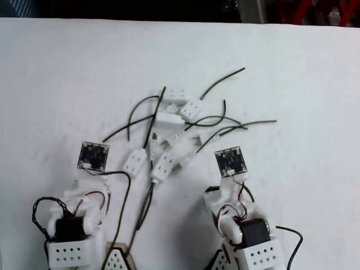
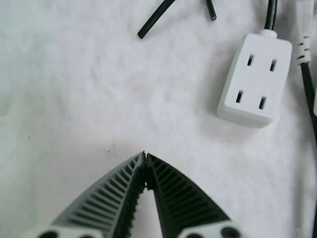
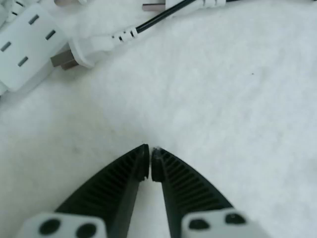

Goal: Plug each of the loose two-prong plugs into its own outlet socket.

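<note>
A tangle of white outlet sockets, white two-prong plugs and black cords lies mid-table. One white socket block with two pairs of slots lies ahead of my left gripper, which is shut and holds nothing. My right gripper is also shut on nothing. Beyond it lie a white two-prong plug on a black cord, its prongs close to another socket block, and a second plug. From above, the left arm and the right arm sit near the table's front, short of the pile.
White cloth covers the table. Loose black cord ends stick out toward the back and right of the pile. A black cable runs down between the two arm bases. Open cloth surrounds the pile on the left, right and far sides.
</note>
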